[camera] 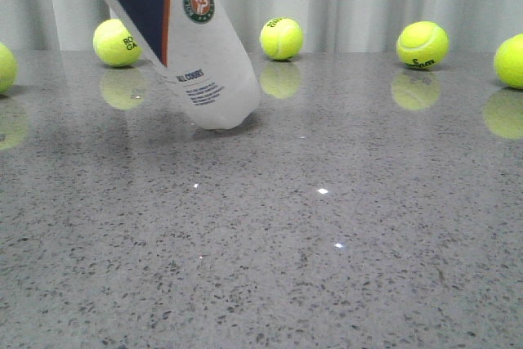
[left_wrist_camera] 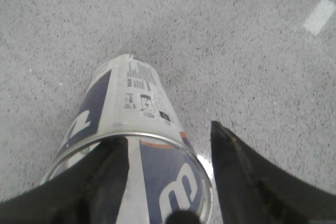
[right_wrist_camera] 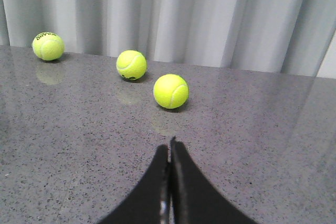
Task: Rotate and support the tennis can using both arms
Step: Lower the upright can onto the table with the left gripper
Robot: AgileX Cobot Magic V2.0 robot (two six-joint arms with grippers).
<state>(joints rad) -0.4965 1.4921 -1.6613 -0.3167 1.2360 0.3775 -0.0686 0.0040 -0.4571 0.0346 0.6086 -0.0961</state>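
The tennis can (camera: 196, 55) is white with a navy panel, an orange stripe and the round badge. It stands tilted, its base on the grey table (camera: 327, 243) and its top leaning left out of the front view. In the left wrist view one side of the can's rim lies between the fingers of my left gripper (left_wrist_camera: 167, 134). One black finger (left_wrist_camera: 100, 182) shows through its clear rim and the other finger (left_wrist_camera: 241, 177) stands close beside the rim. My right gripper (right_wrist_camera: 169, 142) is shut and empty, well above bare table, away from the can. Neither gripper shows in the front view.
Yellow-green tennis balls lie along the back of the table before a white curtain: one (camera: 117, 42) left of the can, one (camera: 281, 38) right of it, another (camera: 422, 44) further right, and one at each side edge. Three balls (right_wrist_camera: 170, 91) lie ahead of the right gripper.
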